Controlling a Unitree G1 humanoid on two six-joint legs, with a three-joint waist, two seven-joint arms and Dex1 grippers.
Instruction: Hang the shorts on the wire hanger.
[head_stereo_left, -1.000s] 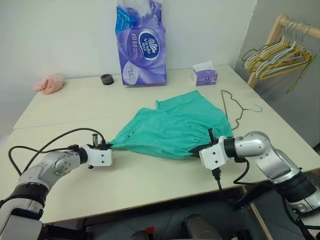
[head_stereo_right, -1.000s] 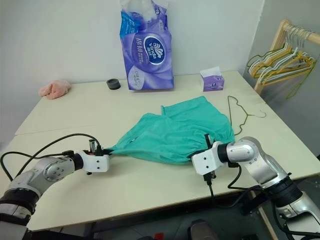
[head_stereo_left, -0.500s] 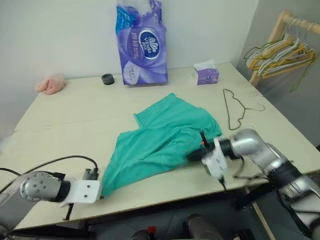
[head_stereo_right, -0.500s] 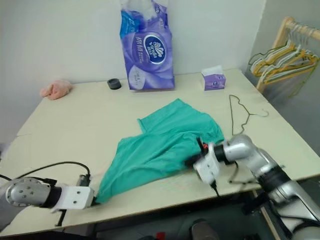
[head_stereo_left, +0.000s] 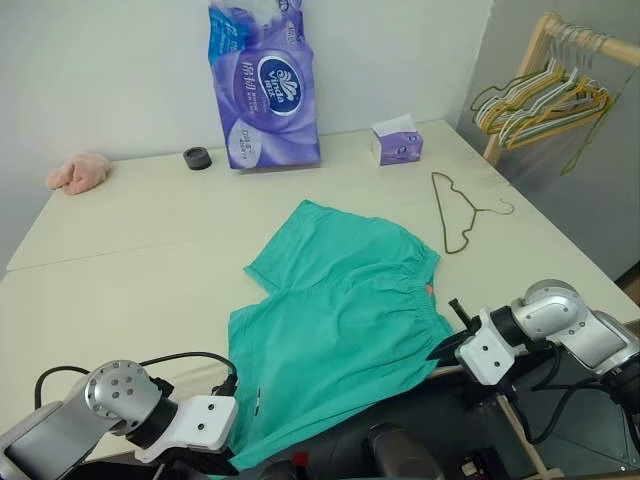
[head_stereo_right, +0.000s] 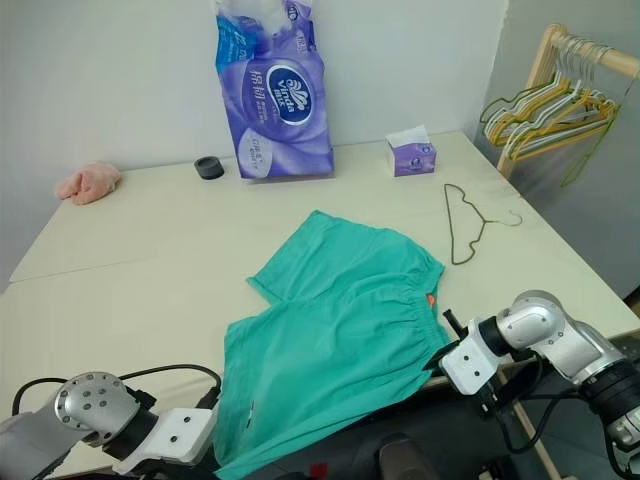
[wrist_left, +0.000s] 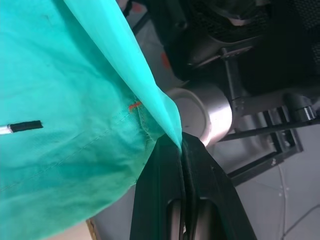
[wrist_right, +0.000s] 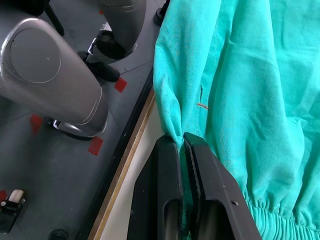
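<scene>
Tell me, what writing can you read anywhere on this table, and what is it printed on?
"Vinda": on the blue oval logo of the tall purple tissue pack at the back of the table.
The white characters along that pack's upper left side: too small and blurred to read.
The small purple tissue box: it has printing, too small to read.
The shorts and the wire hanger: no lettering that I can see.
</scene>
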